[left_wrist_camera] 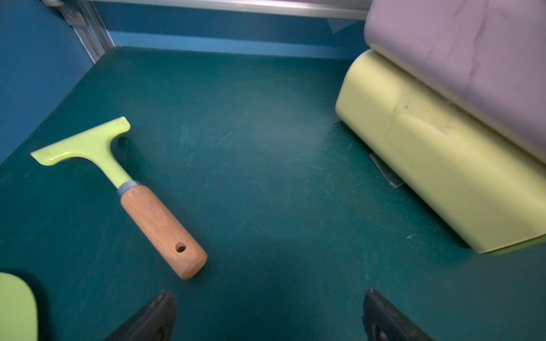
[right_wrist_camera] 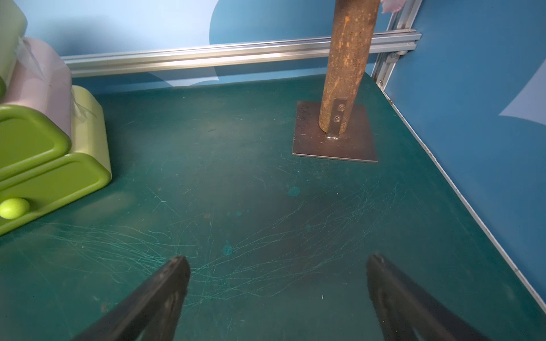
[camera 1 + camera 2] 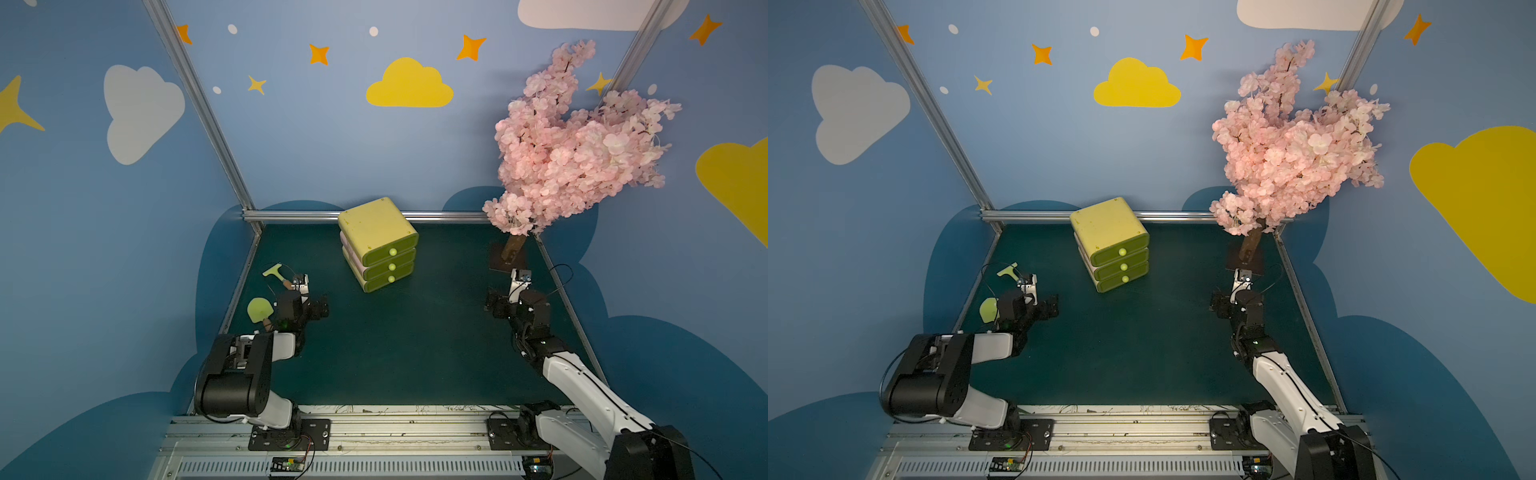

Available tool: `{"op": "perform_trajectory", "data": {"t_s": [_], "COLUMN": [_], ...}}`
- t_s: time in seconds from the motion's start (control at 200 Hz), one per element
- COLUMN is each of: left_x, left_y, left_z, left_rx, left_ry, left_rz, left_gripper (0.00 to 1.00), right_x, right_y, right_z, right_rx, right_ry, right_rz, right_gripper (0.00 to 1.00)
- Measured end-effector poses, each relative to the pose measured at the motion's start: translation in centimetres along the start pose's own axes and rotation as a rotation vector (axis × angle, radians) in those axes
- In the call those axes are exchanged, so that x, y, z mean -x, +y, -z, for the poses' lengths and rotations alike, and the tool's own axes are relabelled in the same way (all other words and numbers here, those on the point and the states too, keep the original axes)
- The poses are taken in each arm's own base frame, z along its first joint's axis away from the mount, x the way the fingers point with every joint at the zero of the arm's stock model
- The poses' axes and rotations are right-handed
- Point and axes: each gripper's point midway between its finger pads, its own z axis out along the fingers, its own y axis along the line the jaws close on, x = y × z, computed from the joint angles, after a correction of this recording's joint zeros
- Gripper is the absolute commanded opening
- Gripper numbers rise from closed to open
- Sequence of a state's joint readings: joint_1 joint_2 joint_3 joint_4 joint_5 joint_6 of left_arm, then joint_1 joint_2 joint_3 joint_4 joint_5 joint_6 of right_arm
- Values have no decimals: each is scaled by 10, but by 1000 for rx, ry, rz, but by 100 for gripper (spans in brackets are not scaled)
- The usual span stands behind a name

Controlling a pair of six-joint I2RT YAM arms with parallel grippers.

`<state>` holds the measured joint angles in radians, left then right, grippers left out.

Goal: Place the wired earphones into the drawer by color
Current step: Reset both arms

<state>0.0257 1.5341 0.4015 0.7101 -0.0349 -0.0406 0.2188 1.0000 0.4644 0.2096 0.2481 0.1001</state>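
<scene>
**Both claws spread wide and empty; no earphones in sight, all three drawers shut**

Nearest, the two arm bases sit on the rail at the near edge of the green tabletop (image 3: 399,353). The left claw (image 1: 270,316) hovers over bare mat at the left, its fingers (image 1: 153,319) wide apart with nothing between them. The right claw (image 2: 277,295) hangs over scratched mat at the right, likewise spread and holding nothing.

Just left of the left arm lies a round green toy tool (image 3: 259,309), partly hidden behind the wrist in both top views. A little farther, a green scraper with a wooden handle (image 1: 127,189) lies flat, its handle end toward the claw, its blade toward the far left corner.

Farther, near the middle, stands the drawer unit (image 3: 378,245), three stacked drawers turned at an angle, each front closed with a round knob. Open mat lies between both claws and the unit.

At the far right, a rusty post on a square base plate (image 2: 334,141) carries a pink blossom tree (image 3: 573,141), beyond the right claw.

The wired earphones appear in no view; where they lie cannot be told.
</scene>
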Motion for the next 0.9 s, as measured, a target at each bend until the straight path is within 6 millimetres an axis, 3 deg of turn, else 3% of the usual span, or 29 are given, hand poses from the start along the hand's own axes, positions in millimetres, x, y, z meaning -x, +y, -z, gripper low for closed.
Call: {"op": "perform_trajectory", "data": {"t_s": [0.19, 0.416, 0.701, 0.896], "left_x": [11, 15, 15, 15], "left_y": [-2, -3, -4, -4], "left_z": [-1, 0, 0, 0], "left_rx": [-9, -16, -19, -19], "left_ry": [-49, -66, -66, -66], "left_rz": [-10, -15, -20, -21], "left_gripper": [100, 100, 100, 100], "right_x": [-7, -27, -77, -66], "right_y": [-1, -17, -25, -25], "right_z": [-16, -44, -67, -74], "right_rx": [1, -24, -34, -32], "right_ry": [14, 62, 123, 98], "right_rz": [79, 104, 98, 87], "right_gripper": [98, 98, 98, 98]}}
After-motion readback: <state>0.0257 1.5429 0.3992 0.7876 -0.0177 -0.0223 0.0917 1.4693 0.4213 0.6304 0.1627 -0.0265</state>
